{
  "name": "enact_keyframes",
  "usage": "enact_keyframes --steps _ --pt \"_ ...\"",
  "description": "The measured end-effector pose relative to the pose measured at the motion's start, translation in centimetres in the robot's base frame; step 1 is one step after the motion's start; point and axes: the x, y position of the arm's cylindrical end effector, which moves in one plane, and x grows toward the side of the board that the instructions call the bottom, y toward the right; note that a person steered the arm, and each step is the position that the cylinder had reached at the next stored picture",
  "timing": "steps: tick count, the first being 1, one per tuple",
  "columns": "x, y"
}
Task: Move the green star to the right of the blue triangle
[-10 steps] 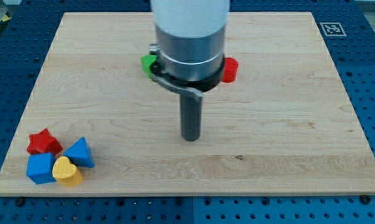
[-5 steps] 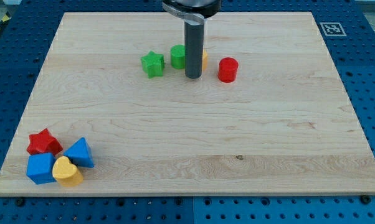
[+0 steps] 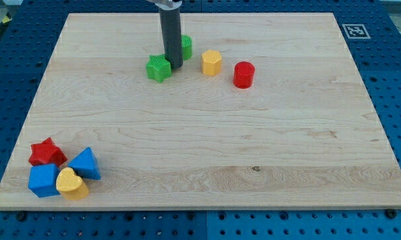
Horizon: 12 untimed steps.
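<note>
The green star (image 3: 158,68) lies in the upper middle of the wooden board (image 3: 287,153). My tip (image 3: 173,66) stands right against the star's right side, touching or nearly touching it. The blue triangle (image 3: 86,163) sits far away at the view's bottom left, in a cluster with other blocks. A second green block (image 3: 186,47) is partly hidden behind the rod, just up and right of my tip.
A yellow block (image 3: 212,63) and a red cylinder (image 3: 244,75) lie to the right of my tip. By the blue triangle sit a red star (image 3: 46,152), a blue cube-like block (image 3: 42,180) and a yellow heart (image 3: 70,184).
My tip has moved up the board and then left, from the middle to the star's right side. The green star has shifted slightly left.
</note>
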Motion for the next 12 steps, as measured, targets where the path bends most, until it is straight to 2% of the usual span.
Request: enact_keyframes --steps 4,7,8,9,10,12 --pt "0.8 -1.2" --pt "0.6 -7.4" --pt "-1.9 -10.6" --pt "0.4 -10.9" --pt "0.6 -10.8" --pt "2.2 -7.5"
